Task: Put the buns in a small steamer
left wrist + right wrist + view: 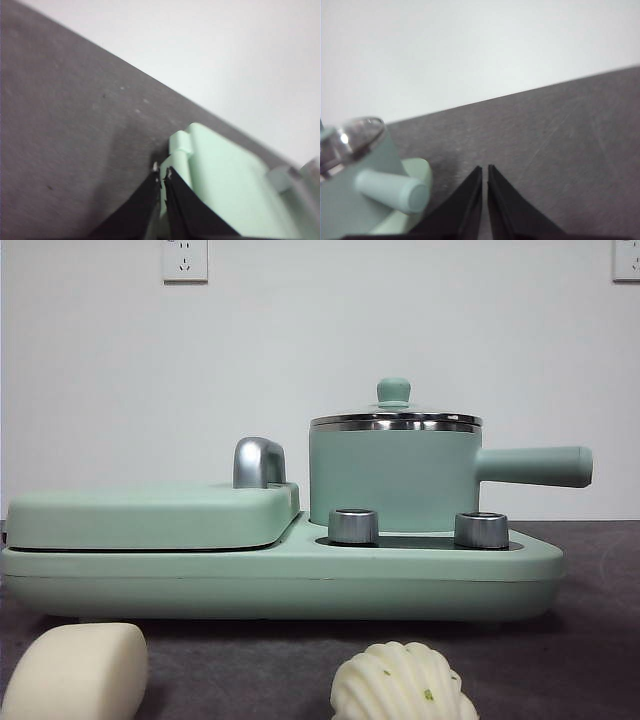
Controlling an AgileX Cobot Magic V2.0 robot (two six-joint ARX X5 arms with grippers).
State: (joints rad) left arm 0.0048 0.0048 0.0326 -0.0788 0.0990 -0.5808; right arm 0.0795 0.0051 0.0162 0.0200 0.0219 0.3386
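progress: none; both buns (75,670) lay on tabletop (590,640), far from either hand
steamer (392,475): lid (394,408) on
left hand (161,176): pressed together, empty
right hand (484,170): pressed together, empty

The small steamer (395,478) stands lidded on the right half of a cooker base (280,575), the griddle (150,515) on its left half. Two buns (75,670) lie before the base on the worktop (590,640), the ridged one (400,683) rightward.
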